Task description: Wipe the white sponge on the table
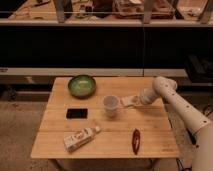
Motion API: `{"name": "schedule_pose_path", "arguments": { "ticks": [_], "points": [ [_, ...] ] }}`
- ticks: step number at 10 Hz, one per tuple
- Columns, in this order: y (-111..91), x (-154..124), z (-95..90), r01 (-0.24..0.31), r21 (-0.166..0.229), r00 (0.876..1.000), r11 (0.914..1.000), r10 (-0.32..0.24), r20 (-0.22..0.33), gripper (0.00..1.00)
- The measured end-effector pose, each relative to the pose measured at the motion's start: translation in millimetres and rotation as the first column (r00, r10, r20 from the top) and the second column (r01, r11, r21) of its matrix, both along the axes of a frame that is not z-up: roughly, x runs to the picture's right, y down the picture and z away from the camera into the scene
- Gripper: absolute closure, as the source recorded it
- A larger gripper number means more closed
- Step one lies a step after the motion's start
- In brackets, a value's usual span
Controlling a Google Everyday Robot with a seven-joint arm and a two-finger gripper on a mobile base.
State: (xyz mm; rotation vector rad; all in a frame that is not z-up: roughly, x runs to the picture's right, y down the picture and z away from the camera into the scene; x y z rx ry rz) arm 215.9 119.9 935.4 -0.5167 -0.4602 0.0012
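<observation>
So the tool point(135, 101) is clamped together on the white sponge point(127, 102), holding it low on the table point(152, 127) right at the cup's point(111, 105) 3 o'clock, pretty much touching it as far as I can tell. From the table's middle, the green bowl point(81, 85) is at 11 o'clock, the black phone point(76, 113) at 9 and the carton point(80, 139) at 7.

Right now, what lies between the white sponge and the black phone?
The translucent cup stands between them, in the camera view. The gripper, shut on the white sponge, is just beyond the cup from the black phone.
</observation>
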Motion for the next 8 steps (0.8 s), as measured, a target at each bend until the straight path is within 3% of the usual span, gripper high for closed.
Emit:
{"name": "schedule_pose_path", "arguments": {
  "ticks": [2,4,6,8],
  "points": [
    [19.1,27.5,-17.5,-0.035,-0.026,0.998,0.999,0.034,-0.052,1.0],
    [25.1,56.3,-32.7,-0.08,-0.022,0.991,0.9966,0.077,-0.11,1.0],
    [21.7,89.8,-44.6,-0.119,0.01,0.977,0.9929,0.119,-0.178,1.0],
    [0.0,118.9,-48.9,-0.163,0.078,0.957,0.9836,0.177,-0.231,1.0]
  ]
}}
